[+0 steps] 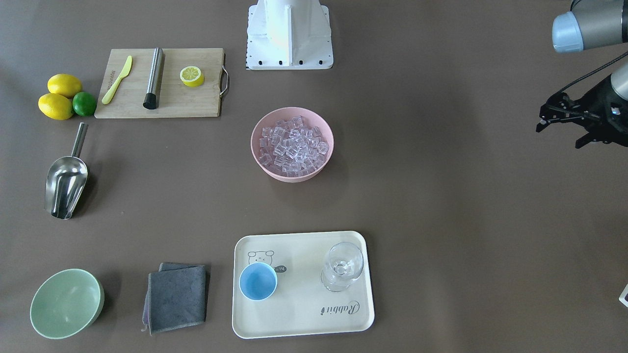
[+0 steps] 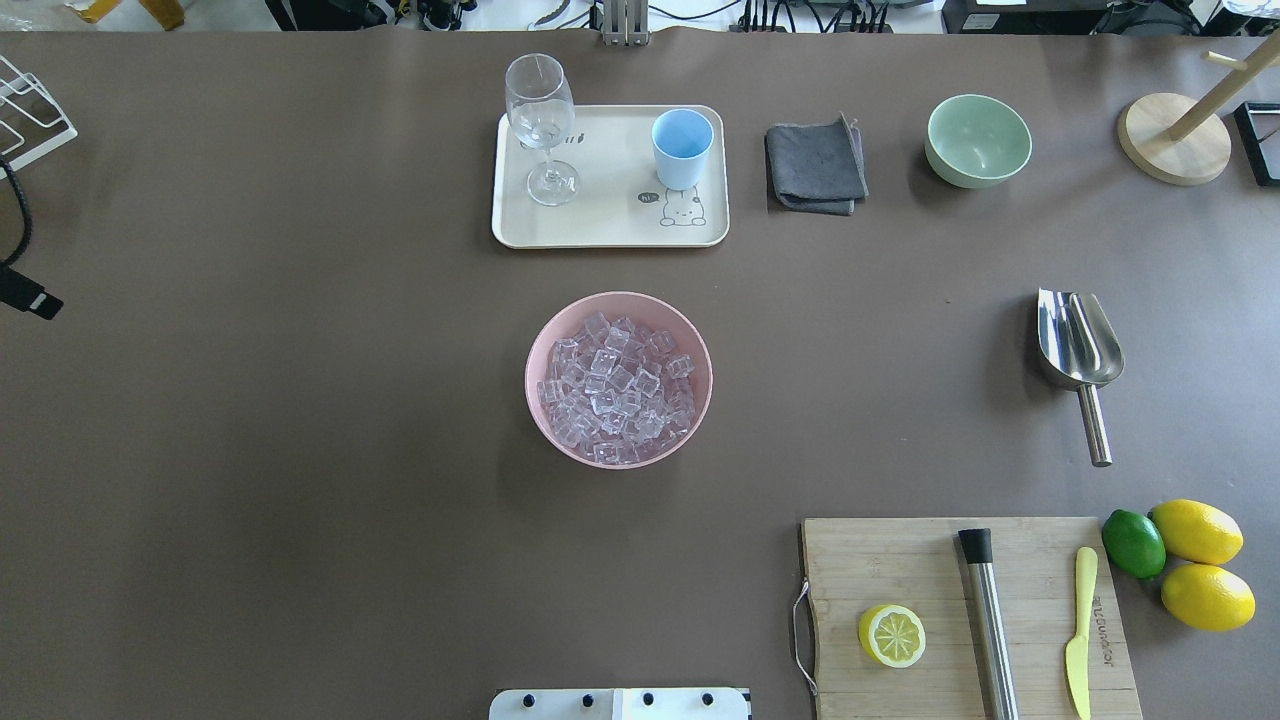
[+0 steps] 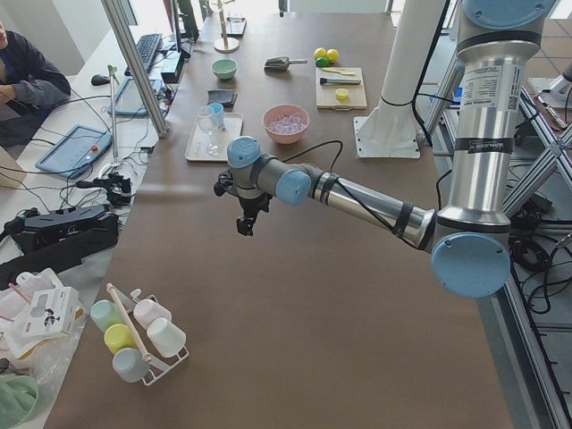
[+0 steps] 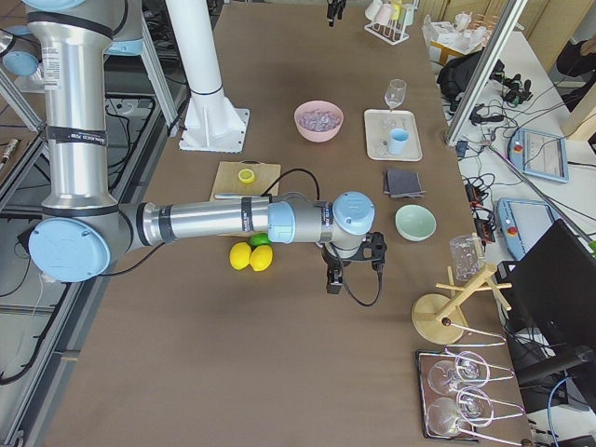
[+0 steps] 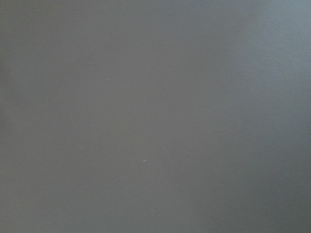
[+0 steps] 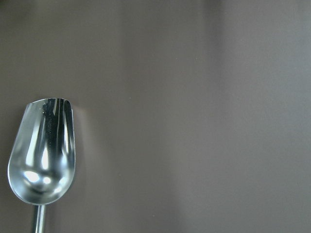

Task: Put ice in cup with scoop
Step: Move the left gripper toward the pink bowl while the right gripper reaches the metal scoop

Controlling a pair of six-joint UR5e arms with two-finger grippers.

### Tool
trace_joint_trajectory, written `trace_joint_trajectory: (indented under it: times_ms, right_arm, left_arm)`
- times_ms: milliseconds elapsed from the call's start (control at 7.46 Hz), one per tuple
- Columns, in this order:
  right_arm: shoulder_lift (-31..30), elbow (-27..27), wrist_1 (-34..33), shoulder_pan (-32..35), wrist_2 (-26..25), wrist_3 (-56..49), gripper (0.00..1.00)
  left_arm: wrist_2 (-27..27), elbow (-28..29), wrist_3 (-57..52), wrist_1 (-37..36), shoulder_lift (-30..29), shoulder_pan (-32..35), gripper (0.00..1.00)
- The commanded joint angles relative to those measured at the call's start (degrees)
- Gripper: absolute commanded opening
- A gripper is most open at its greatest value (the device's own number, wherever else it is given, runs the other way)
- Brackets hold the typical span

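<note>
Scoop (image 2: 1075,340) lies on the table (image 2: 300,400), ungripped; ice (image 2: 618,390) heaped in pink bowl (image 2: 530,380), cup (image 2: 682,148) on tray (image 2: 610,225). Left gripper (image 1: 559,137) jaws apart, empty — right gripper (image 4: 332,279) also open, empty.

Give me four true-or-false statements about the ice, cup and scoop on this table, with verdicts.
1. The ice sits in the pink bowl. True.
2. The cup already holds ice. False: it is empty.
3. The scoop is loaded with ice. False: it lies empty on the table.
4. The cup and the stemmed glass share one tray. True.
</note>
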State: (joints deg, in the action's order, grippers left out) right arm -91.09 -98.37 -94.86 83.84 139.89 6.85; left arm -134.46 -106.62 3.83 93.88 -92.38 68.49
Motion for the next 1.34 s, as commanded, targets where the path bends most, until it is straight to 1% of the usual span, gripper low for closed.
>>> trace_joint_trajectory:
  times_ms: [0,134,268,402,536,670,938,1072,1206]
  right_arm:
    - [-0.05,-2.36,0.11,-7.08,0.91,15.70,1.00]
    - [0.39,-2.35,0.11,-9.46,0.30,17.39,1.00]
    - [0.13,-2.26,4.46,-11.05,-0.31,22.81,1.00]
    - [-0.48,-2.26,11.29,-13.94,-1.45,32.17,1.00]
    - [-0.23,-2.35,15.28,-16.84,-1.81,38.88,1.00]
    - [0.04,-2.52,16.27,-18.78,-1.90,40.16,1.00]
    - [0.30,-2.70,16.37,-23.00,-1.99,40.44,1.00]
    - [0.30,-2.70,16.37,-25.19,-1.99,40.52,1.00]
    - [0.22,-2.70,16.37,-26.87,-1.90,40.96,1.00]
  left_arm:
    - [0.07,-2.54,-0.05,0.08,-5.42,-8.60,0.98]
    - [0.16,-2.63,-0.23,0.17,-8.06,-12.55,0.98]
    - [1.64,-2.89,-0.23,2.60,-10.00,-16.94,0.98]
    - [3.31,-2.98,-0.40,6.11,-10.80,-20.47,0.98]
    - [3.24,-2.55,-0.49,8.75,-11.24,-24.76,0.98]
    - [2.98,-2.89,-0.58,10.78,-11.42,-25.33,0.98]
    - [3.32,-1.23,-0.41,20.17,-10.81,-28.49,0.98]
    - [3.24,0.08,-0.58,20.73,-11.33,-28.59,0.98]
    - [3.41,2.10,-0.67,24.56,-11.51,-28.76,0.98]
